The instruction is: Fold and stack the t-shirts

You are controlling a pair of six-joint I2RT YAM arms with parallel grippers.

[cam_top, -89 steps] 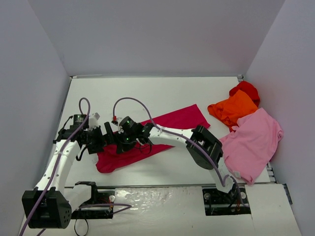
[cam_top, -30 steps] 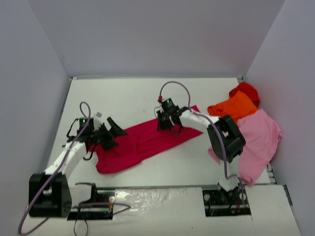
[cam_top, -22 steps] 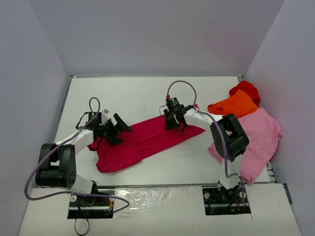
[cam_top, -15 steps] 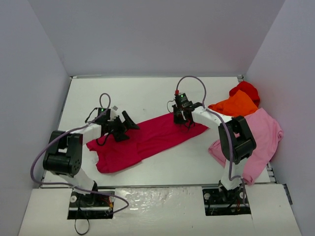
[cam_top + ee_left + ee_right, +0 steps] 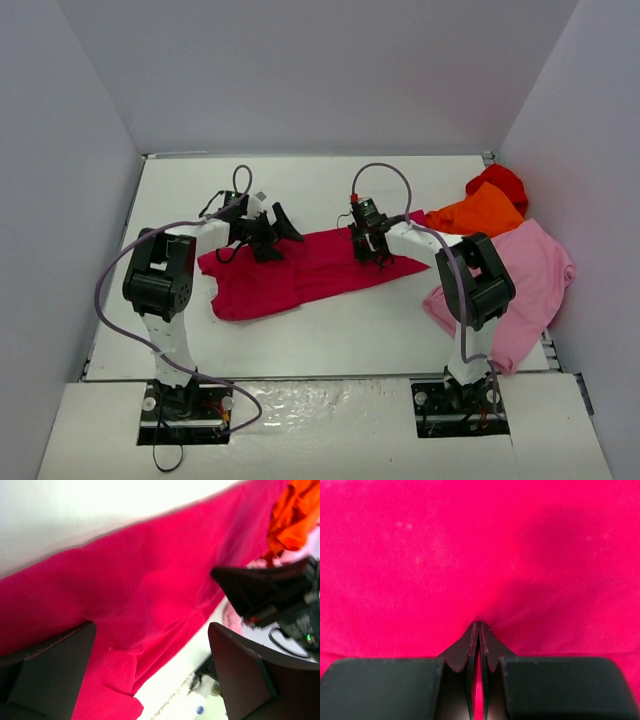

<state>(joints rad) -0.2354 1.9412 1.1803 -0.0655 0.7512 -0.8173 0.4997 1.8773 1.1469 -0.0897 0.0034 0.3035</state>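
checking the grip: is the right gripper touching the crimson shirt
Touching. Right wrist view: the right gripper, shut, pinches a pucker of the crimson shirt.

A plain crimson-magenta t-shirt point(image 5: 310, 272) spans mid-frame on the white table point(image 5: 300, 190), and at the right edge are a plain orange t-shirt point(image 5: 480, 215), a bright red t-shirt point(image 5: 500, 182) above it and a light pink t-shirt point(image 5: 520, 285) below.

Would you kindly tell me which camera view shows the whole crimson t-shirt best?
The top external view: the crimson t-shirt shows nearly whole, stretched between the arms. The left wrist view catches only part; the right wrist view, a close patch.
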